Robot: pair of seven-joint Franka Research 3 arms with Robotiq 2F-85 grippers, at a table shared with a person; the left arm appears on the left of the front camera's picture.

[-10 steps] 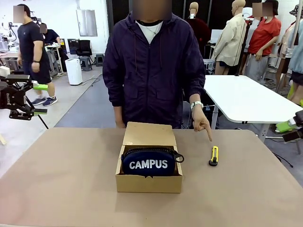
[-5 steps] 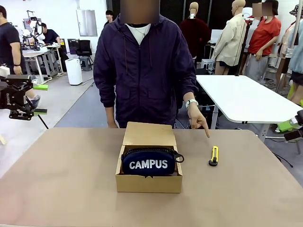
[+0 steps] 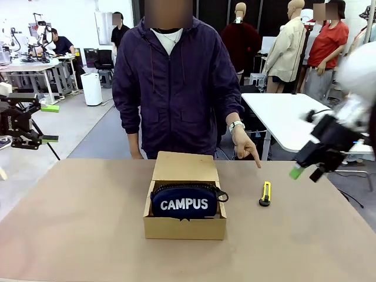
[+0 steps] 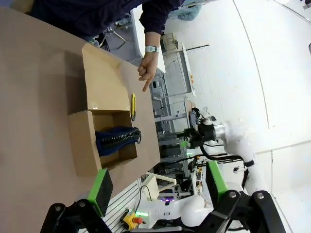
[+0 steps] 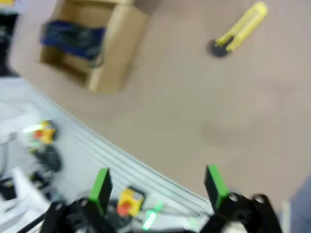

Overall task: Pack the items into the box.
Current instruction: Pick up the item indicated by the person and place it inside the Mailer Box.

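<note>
The pouch (image 3: 184, 202) already lies in the open box (image 3: 184, 226), well apart from both grippers, so part of the packing looks done. The utility knife (image 3: 265, 194) is still out, on the table (image 3: 88, 235) between the box and the right gripper (image 3: 306, 173), which hangs wide open and empty above the table. Just beyond the knife a person's hand (image 3: 244, 145) points down, possibly in the way. The left gripper (image 3: 50, 123) is open and empty, far off the box's other side.

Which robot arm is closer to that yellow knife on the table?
The right arm: its jaws hang right of the yellow knife; the left arm hovers far off to the left, beyond the box.
</note>
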